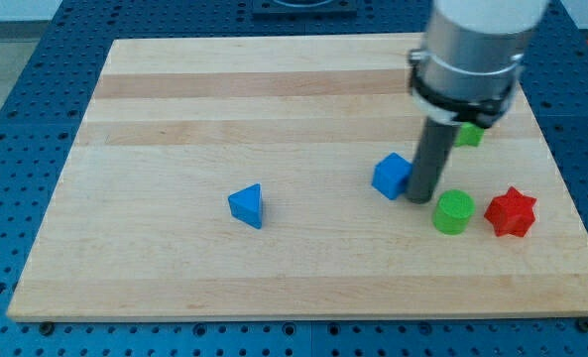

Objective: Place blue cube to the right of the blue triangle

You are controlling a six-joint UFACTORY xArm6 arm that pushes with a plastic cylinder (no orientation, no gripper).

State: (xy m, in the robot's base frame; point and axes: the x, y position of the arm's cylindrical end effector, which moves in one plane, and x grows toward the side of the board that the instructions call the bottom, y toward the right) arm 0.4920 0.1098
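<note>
The blue cube [391, 176] sits on the wooden board right of centre. The blue triangle [247, 206] lies to the view's left of it, a little lower, with a wide gap between them. My tip [419, 197] is at the end of the dark rod, touching or almost touching the blue cube's right side. The arm's grey body hangs above it at the view's top right.
A green cylinder [453, 211] stands just right of my tip, and a red star-shaped block [511, 212] lies right of that. Another green block [468, 133] is partly hidden behind the arm. The wooden board [175, 119] rests on a blue perforated table.
</note>
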